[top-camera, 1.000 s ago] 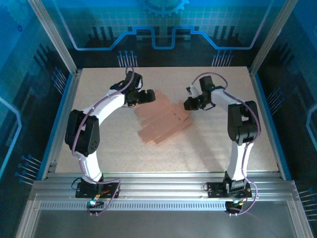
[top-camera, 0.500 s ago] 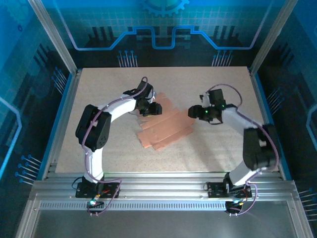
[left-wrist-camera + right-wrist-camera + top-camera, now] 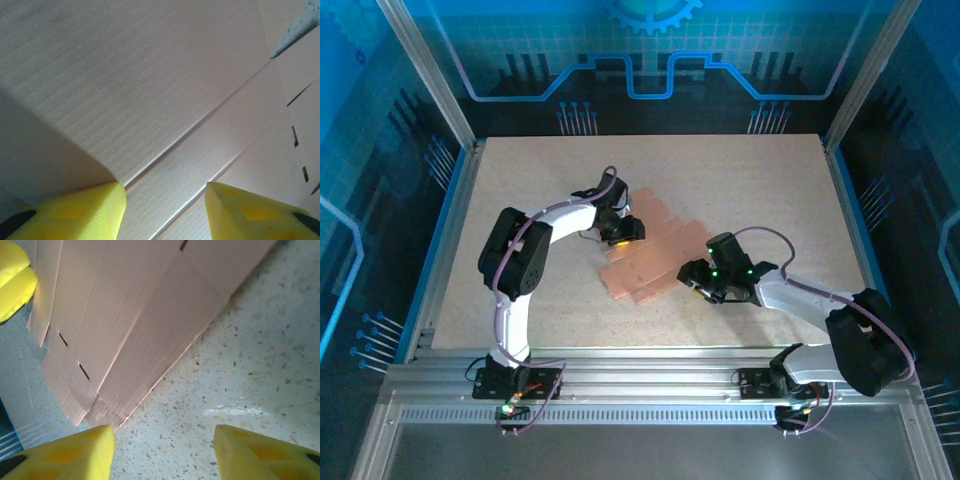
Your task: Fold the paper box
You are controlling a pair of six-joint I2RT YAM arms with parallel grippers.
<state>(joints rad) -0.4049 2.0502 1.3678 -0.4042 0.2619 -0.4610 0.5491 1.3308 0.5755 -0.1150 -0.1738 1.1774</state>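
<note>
Paper box: from my remote station I see the salmon-orange cardboard lying flat and unfolded at the middle of the table, its panels set askew to the table's edges.
Creases and slots: on the left wrist feed the plain board takes up nearly everything ahead, with parallel fold lines and a few short cut slots at the right. At the lower left a shadow falls across it.
Left gripper: sits on the far-left part of the box. On its own feed the yellow fingertips are spread, the board below and between them. I cannot tell whether they touch it.
Right gripper: low at the box's near-right edge. On its own feed the yellow fingertips stand apart with nothing between them, over the bare speckled table just beside the stepped cardboard edge.
Far corner of that feed: a yellow finger rests at the box's far side; I take it for the left gripper's.
Surroundings: an aluminium frame and blue-lit panels ring the table.
</note>
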